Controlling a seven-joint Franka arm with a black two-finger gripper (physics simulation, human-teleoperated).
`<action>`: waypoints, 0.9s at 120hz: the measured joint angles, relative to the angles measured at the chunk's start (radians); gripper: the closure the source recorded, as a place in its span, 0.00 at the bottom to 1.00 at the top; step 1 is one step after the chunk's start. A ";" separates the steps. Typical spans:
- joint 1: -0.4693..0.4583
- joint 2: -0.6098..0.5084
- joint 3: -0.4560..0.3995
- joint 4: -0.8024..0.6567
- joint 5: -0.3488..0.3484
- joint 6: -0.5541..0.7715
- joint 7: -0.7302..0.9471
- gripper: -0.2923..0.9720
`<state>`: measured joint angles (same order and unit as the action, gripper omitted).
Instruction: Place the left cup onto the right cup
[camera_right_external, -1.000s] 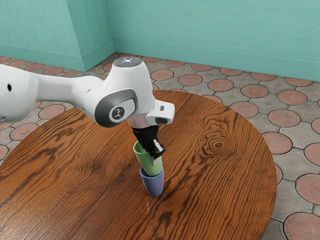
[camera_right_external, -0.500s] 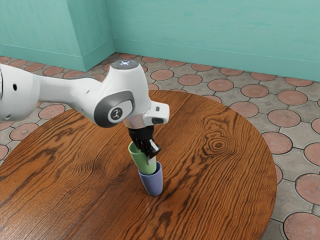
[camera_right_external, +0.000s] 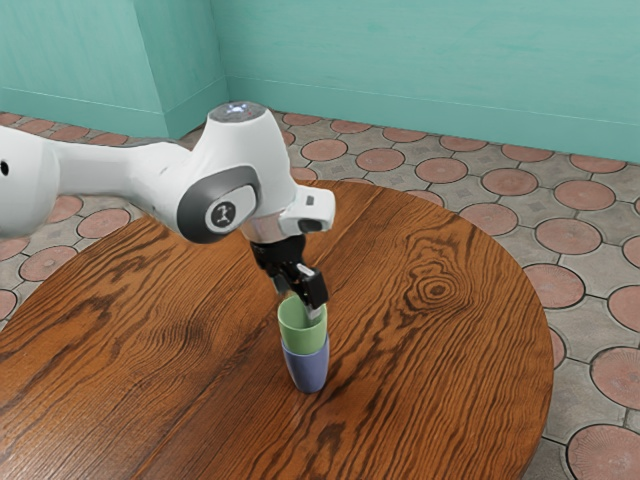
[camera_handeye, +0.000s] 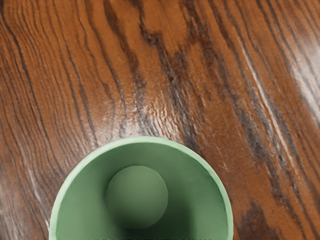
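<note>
Table (camera_right_external: 450, 300): round top, glossy dark-stained wood with bold swirling grain and one knot ring toward the exterior view's right. In the wrist view the same grain runs in long diagonal streaks (camera_handeye: 150, 65).

Green cup (camera_right_external: 300, 322): smooth, matte, plain tapered tumbler with no handle. It stands upright, its lower part sunk inside the blue cup (camera_right_external: 307, 368), which has the same tapered shape and sits mouth-up on the wood near the table's middle. Most of the green cup's height shows above the blue rim.

My claw (camera_right_external: 312, 303): black, tilted, coming down from my white arm (camera_right_external: 150, 185) at the exterior view's left. Its tip sits right at the green cup's rim, on the far side of the mouth. Clamped on the wall or loose beside it — I cannot tell.

Wrist view: green cup (camera_handeye: 140, 195) directly under my hand, with its round open mouth, thin pale rim and flat circular floor visible deep inside.

Surroundings: floor of round reddish tiles (camera_right_external: 560, 190) — teal walls (camera_right_external: 450, 50) behind.
</note>
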<state>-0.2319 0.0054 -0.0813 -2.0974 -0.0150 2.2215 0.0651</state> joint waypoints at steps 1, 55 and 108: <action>0.000 -0.004 0.000 0.000 0.000 -0.001 0.000 0.31; -0.015 -0.029 0.105 0.258 -0.028 -0.256 0.012 0.24; 0.003 0.057 0.205 0.484 0.002 -0.454 0.050 0.23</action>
<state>-0.2286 0.0623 0.1239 -1.6135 -0.0128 1.7679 0.1151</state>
